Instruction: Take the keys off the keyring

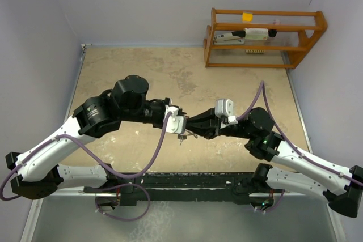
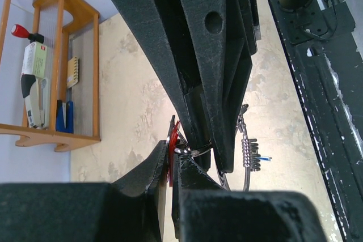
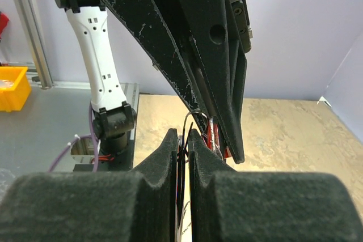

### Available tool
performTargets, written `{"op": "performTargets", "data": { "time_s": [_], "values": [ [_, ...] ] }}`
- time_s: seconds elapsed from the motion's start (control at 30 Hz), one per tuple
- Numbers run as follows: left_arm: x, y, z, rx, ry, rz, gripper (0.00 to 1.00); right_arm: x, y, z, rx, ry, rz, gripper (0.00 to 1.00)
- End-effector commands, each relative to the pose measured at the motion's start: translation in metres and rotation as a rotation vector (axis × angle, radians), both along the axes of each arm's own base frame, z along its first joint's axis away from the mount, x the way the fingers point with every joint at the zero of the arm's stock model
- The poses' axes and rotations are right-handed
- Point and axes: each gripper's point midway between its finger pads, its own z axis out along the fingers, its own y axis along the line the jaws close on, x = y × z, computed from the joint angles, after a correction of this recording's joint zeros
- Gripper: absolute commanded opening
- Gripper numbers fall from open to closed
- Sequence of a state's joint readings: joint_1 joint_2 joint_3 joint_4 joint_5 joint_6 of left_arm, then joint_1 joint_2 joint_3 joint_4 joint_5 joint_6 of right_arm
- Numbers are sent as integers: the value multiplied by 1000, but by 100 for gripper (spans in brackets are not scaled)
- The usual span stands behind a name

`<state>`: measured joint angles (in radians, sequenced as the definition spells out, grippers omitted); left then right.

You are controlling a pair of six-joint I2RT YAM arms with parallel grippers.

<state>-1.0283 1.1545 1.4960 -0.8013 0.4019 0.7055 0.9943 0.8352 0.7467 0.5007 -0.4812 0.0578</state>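
**benchrat:** So where's the bunch right now, lying on the counter?

**me:** Nope, it's up in the air. Both arms meet nose to nose over the middle of the counter [image 1: 142, 77] and the bunch is caught between them. From the top cam all I get of the keys [image 1: 181, 138] is a tiny dangly bit under the tips.

**benchrat:** Who's got what?

**me:** My left gripper [image 2: 173, 162] is pressed together on the red key [image 2: 171, 152]. On the left wrist cam I see the red head edge-on, sandwiched in the grip. The keyring [image 2: 193, 152] is right there too, a thin silver loop where both sets of tips meet. My right gripper [image 3: 182, 140] comes in from the opposite side, jaws nearly together with just a sliver of gap. A thin wire runs up out of that gap, so I read it as pinching the keyring.

**benchrat:** And the other keys?

**me:** Just beside the ring, on the side away from the red head, hangs a little coiled spring [image 2: 247, 152] with a speck of blue [image 2: 266, 158] next to it. It's too small for me to tell which key is which. At the far right of the counter there's a wooden rack [image 1: 264, 13] with a stapler [image 1: 229, 38] in it.
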Motion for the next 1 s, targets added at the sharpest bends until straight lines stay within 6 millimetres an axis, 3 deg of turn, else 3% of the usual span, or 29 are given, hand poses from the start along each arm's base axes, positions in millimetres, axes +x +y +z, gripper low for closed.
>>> {"op": "performTargets", "data": {
  "time_s": [0.0, 0.33, 0.57, 0.7, 0.77, 0.97],
  "values": [
    [2, -17, -60, 144, 122, 1, 0, -27, -32, 129, 350, -276, 0, 0],
    [18, -11, -53, 152, 80, 95, 0, -37, -49, 131, 333, -304, -11, 0],
    [16, -13, -52, 151, 94, 88, 0, -38, -64, 137, 345, -369, -63, 0],
    [29, -12, -51, 147, 97, 173, 0, -37, -65, 134, 325, -408, -84, 0],
    [35, -10, -51, 144, 95, 215, 0, -41, -75, 150, 359, -444, -101, 0],
    [46, -6, -73, 218, 125, 302, 0, -42, -89, 156, 379, -484, -155, 0]
  ]
}}
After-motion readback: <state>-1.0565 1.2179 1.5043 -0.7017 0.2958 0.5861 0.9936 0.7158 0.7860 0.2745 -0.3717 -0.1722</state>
